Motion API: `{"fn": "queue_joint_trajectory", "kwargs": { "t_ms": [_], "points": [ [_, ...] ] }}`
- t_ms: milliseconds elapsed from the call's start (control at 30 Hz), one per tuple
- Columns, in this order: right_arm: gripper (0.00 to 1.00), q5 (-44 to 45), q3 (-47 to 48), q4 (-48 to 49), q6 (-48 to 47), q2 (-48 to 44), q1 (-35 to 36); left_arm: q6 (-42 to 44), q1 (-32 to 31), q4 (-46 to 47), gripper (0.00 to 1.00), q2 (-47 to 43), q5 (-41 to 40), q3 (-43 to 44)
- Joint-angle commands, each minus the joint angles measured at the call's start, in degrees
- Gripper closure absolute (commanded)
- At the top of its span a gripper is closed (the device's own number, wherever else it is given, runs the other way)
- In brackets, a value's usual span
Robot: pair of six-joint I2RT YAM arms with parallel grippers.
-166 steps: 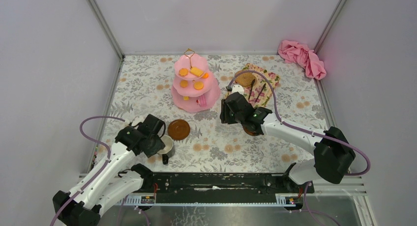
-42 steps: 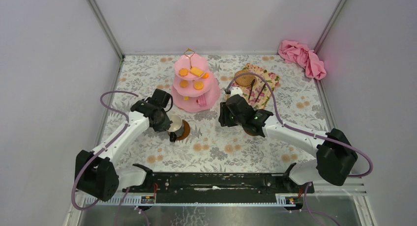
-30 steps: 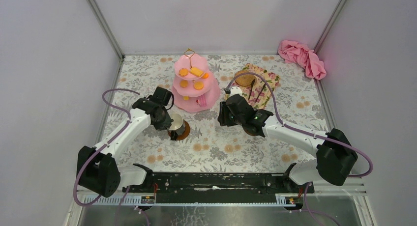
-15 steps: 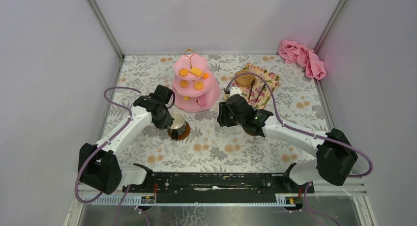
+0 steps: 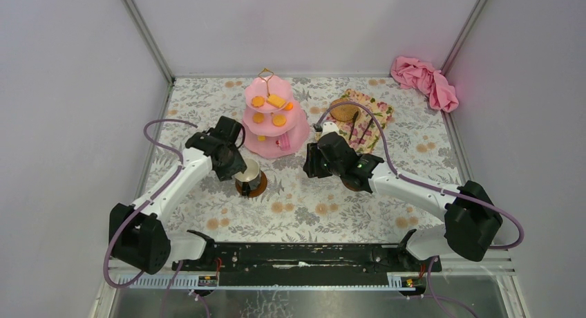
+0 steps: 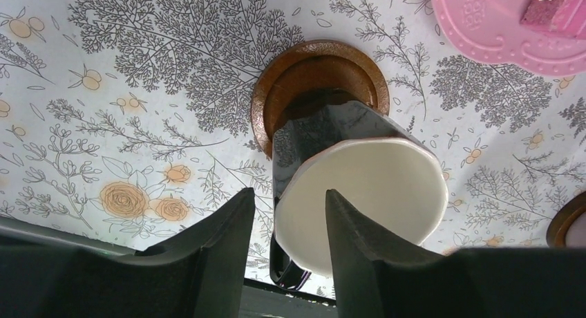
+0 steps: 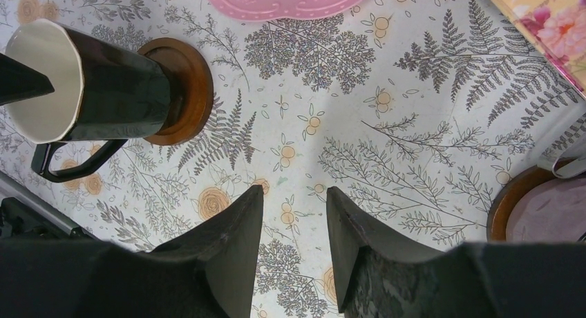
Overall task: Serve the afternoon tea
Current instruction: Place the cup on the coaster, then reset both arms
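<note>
- Black gloss outside, cream-white glaze inside: the mug point(image 5: 249, 171) stands mouth-up on a round brown saucer point(image 6: 318, 62), left of centre on the tabletop point(image 5: 311, 207). Its black loop handle points toward the near edge.
- Left hand point(image 6: 287, 197) is released. The jaws are parted astride the mug's left wall, one finger over the mouth and one outside, with a gap showing on each side of the wall.
- The mug's inside shows plain glaze only.
- The saucer is a smooth brown disc with a raised rim, and the mug base sits in its well.
- Right hand point(image 7: 294, 193) hangs with jaws parted over bare print, gripping nothing. It is right of the mug, apart from it.
- Second brown saucer point(image 7: 501, 207) is just right of that hand, under the right arm. It carries a purplish item point(image 7: 553, 214) that is mostly cut off, so I can't tell its shape.
- The tabletop cover is matte white, printed with grey ferns and orange roses.
- Pink cake stand point(image 5: 256, 144) is just behind the mug: three scalloped tiers narrowing upward, with a gold wire loop point(image 5: 266, 74) on top.
- On the stand, round orange biscuits point(image 5: 279, 120) sit on the top two tiers and a yellow oblong biscuit point(image 5: 276, 100) on the top tier. A small red-pink piece point(image 5: 280, 145) sits at the bottom tier's near edge.
- Right of the stand is a yellow floral napkin point(image 5: 376, 114), with a brown disc point(image 5: 344, 112) and two slim black utensils point(image 5: 359, 128) lying on it.
- In the far right corner is a crumpled pink cloth point(image 5: 423, 79).
</note>
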Motion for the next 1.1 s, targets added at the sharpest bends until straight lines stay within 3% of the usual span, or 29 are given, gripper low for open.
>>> {"fn": "queue_joint_trajectory", "kwargs": {
  "t_ms": [0, 233, 700, 733, 767, 800, 900, 1000, 1067],
  "points": [
    [0.54, -0.29, 0.57, 2.38, -0.18, 0.5, 0.54, -0.04, 0.32, -1.62, 0.49, -3.15, -0.28, 2.69],
    [0.53, 1.34, 3.62, -0.37, -0.71, 2.52, 0.55, -1.87, 0.32, -0.48, 0.37, -11.37, -2.45, 2.8],
    [0.52, 8.58, 8.89, -3.7, -2.43, 2.42, 0.48, 0.28, 0.25, 5.83, 0.27, -20.03, -12.99, 9.33],
    [0.52, 9.52, 9.59, -4.54, -2.87, 2.3, 0.5, 0.37, 0.33, 6.96, 0.25, -20.01, -13.44, 9.39],
    [0.52, 10.76, 10.41, -5.37, -3.3, 2.26, 0.49, 0.62, 0.27, 8.19, 0.09, -19.87, -13.58, 9.41],
    [0.52, 11.82, 11.09, -6.08, -3.75, 2.01, 0.42, 0.82, 0.35, 10.04, 0.01, -19.65, -13.61, 9.29],
    [0.4, 15.6, 11.84, -7.05, -5.46, 0.69, -0.2, 1.59, 0.25, 14.9, 0.0, -18.32, -14.27, 9.66],
    [0.38, 16.97, 12.09, -8.33, -6.07, -0.91, -3.46, 3.1, 0.19, 20.75, 0.0, -16.4, -14.92, 10.06],
    [0.28, 17.15, 11.46, -8.02, -6.19, -2.54, -6.56, 4.94, 0.22, 24.29, 0.0, -14.78, -16.05, 9.59]
  ]
}}
